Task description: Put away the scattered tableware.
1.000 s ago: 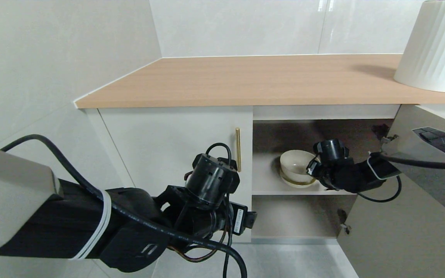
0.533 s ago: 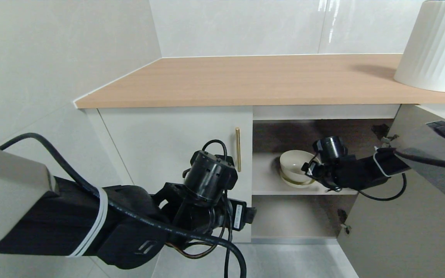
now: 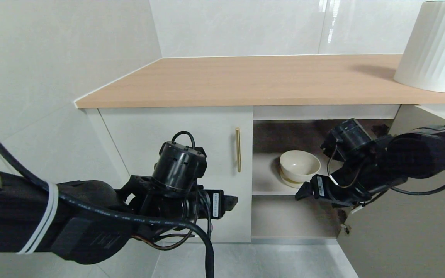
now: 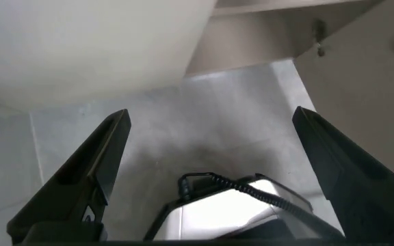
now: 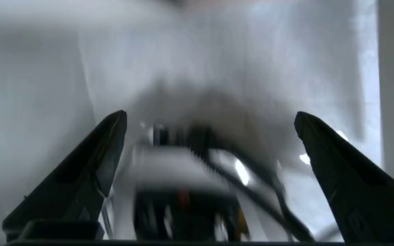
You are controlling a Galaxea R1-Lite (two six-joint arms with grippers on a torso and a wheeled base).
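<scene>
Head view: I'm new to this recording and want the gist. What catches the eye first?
The open cabinet under the wooden countertop, with a cream bowl on its upper shelf. The right gripper hangs open in front of that shelf's edge, below the bowl, and the left gripper sits before the closed door. A white ribbed container stands at the countertop's right end.

Kitchen: wooden countertop (image 3: 245, 81), glossy tiled wall (image 3: 238, 27), base cabinet (image 3: 176, 139) with shelved bowl (image 3: 299, 165)
</scene>
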